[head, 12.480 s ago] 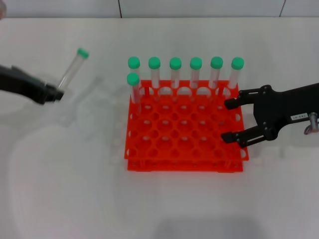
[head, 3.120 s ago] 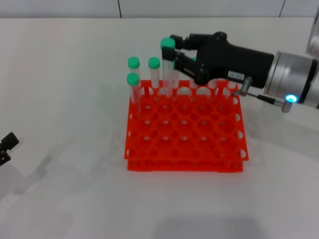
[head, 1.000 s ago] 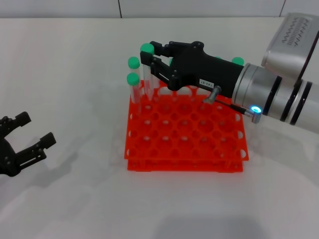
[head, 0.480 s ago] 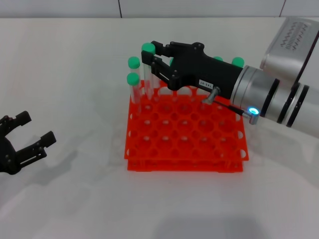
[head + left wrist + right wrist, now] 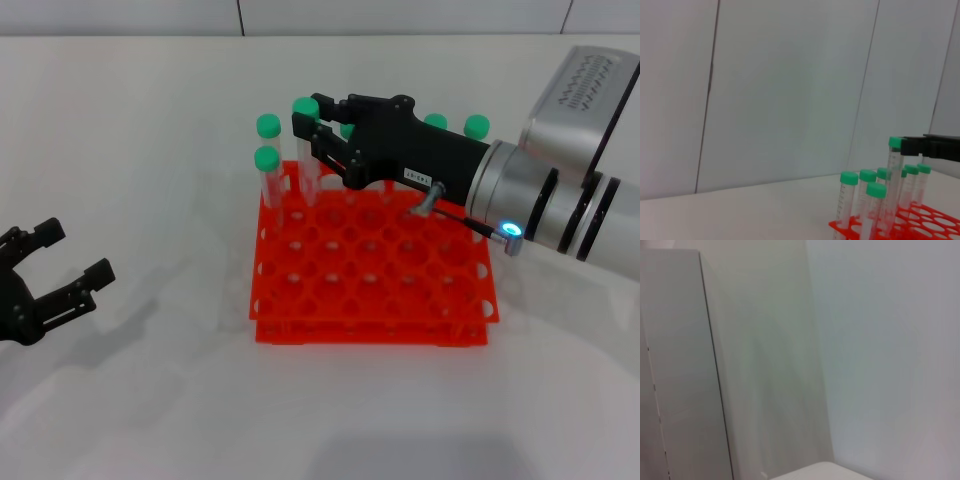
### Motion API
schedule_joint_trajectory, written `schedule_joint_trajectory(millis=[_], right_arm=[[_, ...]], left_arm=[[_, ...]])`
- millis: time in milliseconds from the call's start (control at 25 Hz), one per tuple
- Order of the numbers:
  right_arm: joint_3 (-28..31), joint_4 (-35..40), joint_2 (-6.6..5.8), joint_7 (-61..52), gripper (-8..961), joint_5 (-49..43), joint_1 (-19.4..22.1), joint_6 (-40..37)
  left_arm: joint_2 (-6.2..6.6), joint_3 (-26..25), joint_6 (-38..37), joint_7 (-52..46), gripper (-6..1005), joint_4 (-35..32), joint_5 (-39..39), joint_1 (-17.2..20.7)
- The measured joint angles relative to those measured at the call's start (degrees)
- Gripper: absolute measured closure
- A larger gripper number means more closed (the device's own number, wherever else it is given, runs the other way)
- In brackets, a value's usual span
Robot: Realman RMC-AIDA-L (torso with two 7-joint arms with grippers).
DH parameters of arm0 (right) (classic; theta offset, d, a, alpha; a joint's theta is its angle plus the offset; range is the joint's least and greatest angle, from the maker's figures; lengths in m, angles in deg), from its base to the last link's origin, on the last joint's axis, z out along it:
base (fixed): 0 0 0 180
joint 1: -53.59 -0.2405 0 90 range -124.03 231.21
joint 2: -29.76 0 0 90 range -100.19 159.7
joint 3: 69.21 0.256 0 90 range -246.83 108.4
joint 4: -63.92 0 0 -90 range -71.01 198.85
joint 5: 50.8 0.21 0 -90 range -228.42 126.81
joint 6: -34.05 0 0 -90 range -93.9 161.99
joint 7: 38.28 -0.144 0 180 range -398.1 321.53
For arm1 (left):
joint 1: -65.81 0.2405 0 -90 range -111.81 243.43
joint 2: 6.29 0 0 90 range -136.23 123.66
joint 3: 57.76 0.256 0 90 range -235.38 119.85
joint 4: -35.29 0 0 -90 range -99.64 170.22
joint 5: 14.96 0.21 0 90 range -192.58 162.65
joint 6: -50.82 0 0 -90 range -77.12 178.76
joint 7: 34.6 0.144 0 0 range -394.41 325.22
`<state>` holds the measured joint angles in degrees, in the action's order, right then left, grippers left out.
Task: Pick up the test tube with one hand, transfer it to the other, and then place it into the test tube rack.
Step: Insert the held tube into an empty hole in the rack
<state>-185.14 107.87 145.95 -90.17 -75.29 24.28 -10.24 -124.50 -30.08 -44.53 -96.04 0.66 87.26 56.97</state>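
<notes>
Standing upright in the rack [image 5: 370, 320], the green-capped clear test tube [image 5: 307, 150] sits clamped in the right tool [image 5: 318, 135].

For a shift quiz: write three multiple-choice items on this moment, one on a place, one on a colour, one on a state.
1. Where is the left gripper?
A. Over the rack
B. Out to the rack's left, apart from it
C. Behind the rack

2. What colour is the test tube rack?
A. Orange-red
B. Blue
C. White

3. What is the right gripper doing?
A. Hanging empty
B. Resting flat on the table
C. Gripping the test tube

Key: 1 B, it is open beside the rack; 2 A, seen in the head view; 3 C, fingers close around the tube at its cap.
</notes>
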Motion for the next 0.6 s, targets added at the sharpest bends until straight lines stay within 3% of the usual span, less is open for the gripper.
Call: schedule_joint_trajectory(millis=[600], right_arm=[[0.0,-3.71,0.0,0.4,635,0.6,-1.76,-0.76]], left_arm=[[-0.16,0.0,0.96,0.24,106,0.0,-0.02,-0.7]])
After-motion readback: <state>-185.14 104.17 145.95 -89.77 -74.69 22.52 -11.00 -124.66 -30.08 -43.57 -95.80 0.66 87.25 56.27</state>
